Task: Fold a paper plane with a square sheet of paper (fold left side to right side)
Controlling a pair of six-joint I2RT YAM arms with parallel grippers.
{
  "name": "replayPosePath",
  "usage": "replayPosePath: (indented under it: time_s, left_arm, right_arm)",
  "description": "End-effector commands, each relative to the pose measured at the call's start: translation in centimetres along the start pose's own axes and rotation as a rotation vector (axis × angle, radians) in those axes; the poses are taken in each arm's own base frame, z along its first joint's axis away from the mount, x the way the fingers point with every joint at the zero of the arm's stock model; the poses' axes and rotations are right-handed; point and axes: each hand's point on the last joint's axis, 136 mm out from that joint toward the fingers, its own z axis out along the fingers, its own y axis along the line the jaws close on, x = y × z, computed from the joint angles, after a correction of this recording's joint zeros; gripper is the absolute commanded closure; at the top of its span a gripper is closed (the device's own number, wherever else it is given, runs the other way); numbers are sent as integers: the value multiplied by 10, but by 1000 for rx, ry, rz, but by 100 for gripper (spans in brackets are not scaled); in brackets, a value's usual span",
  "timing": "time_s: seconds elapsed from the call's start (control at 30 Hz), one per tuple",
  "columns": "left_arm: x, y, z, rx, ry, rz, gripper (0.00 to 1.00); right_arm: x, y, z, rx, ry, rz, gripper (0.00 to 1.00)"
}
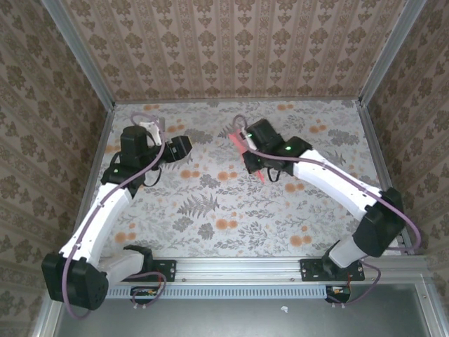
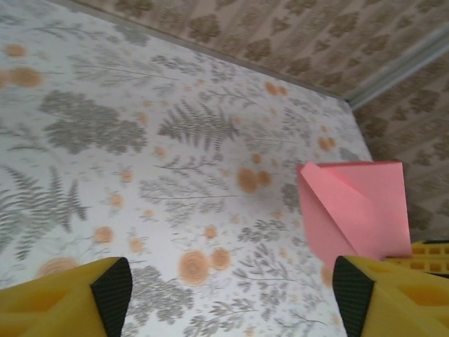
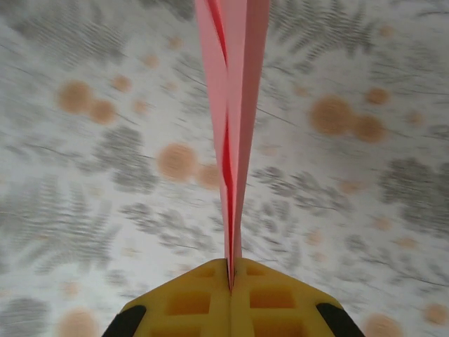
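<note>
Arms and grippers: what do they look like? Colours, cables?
The left arm and right arm have white links, black joints and bases, a purple cable looped along each, and green status lights. The fingers are yellow and waffle-gridded, with black pads.

Folded paper: plain pink-red. Table cover beneath the paper: white with grey fern leaves and orange flowers. Walls around the paper: beige, brown damask stripes. Left gripper and right gripper: yellow, black pads.
</note>
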Motion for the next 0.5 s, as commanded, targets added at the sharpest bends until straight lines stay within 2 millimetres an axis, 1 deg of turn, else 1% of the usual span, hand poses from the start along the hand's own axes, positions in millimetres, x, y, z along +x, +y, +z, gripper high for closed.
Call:
replayPosePath:
  time_s: [0.0, 0.07, 0.2, 0.27, 0.4, 0.47]
  left_arm:
    - [3, 29, -14, -142, -47, 1, 17]
    - [3, 34, -21, -166, -69, -7, 15]
    - [2, 39, -31, -185, -93, -18, 12]
    - [1, 40, -33, -188, -98, -21, 12]
    - [1, 40, -34, -183, -97, -30, 11]
    - [1, 40, -34, -179, -95, -30, 11]
  right_arm:
    - [27, -43, 2, 394, 170, -241, 98]
    - [26, -38, 11, 467, 202, -323, 98]
    - [29, -27, 36, 581, 282, -487, 98]
    - [32, -19, 51, 605, 317, -548, 97]
    - [45, -7, 80, 628, 399, -646, 97]
    - [48, -6, 87, 664, 423, -679, 97]
